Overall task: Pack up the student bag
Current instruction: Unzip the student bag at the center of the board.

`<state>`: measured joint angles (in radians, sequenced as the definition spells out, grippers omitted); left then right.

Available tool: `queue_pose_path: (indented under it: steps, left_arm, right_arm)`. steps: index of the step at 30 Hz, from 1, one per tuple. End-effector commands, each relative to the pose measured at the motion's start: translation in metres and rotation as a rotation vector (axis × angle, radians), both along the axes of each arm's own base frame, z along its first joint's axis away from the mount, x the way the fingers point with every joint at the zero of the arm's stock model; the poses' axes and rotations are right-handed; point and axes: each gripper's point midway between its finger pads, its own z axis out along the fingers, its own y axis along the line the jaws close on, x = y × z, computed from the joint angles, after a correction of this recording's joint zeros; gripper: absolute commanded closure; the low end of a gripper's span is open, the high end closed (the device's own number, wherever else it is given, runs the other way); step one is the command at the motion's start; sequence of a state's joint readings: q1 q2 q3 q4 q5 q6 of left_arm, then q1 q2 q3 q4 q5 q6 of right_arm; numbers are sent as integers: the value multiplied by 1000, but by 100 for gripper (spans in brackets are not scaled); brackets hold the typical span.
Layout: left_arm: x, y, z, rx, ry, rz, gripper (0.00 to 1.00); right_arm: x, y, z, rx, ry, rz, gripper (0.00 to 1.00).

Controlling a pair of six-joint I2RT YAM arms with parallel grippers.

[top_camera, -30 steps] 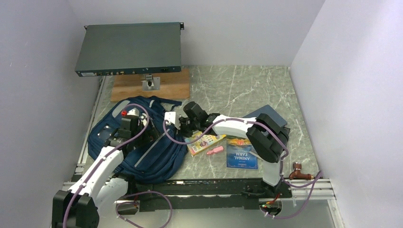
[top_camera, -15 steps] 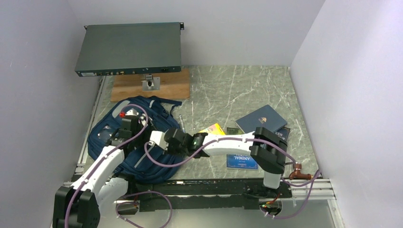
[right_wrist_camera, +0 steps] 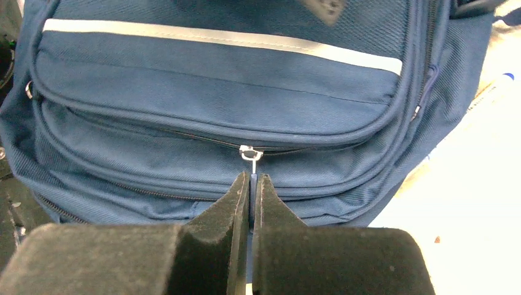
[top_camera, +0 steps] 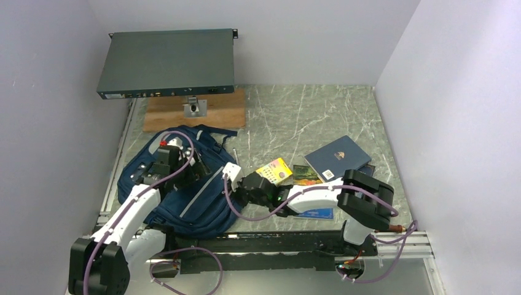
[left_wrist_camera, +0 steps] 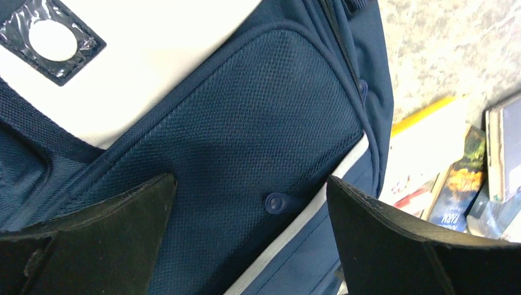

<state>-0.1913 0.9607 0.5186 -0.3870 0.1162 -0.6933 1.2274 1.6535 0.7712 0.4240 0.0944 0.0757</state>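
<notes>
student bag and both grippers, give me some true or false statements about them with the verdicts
1. The left gripper is open above the student bag. True.
2. The right gripper is wide open. False: it is shut on the zip pull of the bag.
3. The blue book is inside the bag. False: it lies on the table, to the right of the bag.
4. A grey stripe runs across the bag's front. True.

Zipper tab (right_wrist_camera: 250,161) — end inside right tool (right_wrist_camera: 252,178)
</notes>
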Motion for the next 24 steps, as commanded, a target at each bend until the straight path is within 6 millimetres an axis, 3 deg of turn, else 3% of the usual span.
queue_pose_path:
  steps: [1,6,11,12,16,24]
  left_arm:
    - [-9,-8,18,52,-5,-136,0]
    - [-5,-20,40,232,-14,-240,1]
    - [11,-40,41,266,46,-299,23]
    - [14,-45,40,277,67,-308,24]
    - [19,-70,31,340,134,-364,13]
    - [7,-96,9,468,197,-466,7]
  right_arm:
    - [6,3,18,133,28,46,100]
    - [-6,10,25,223,46,95,100]
    - [-15,2,29,245,7,92,100]
    - [-17,1,30,248,-2,96,100]
    - [-18,0,31,252,-16,89,100]
    - [-18,-6,33,256,-50,62,100]
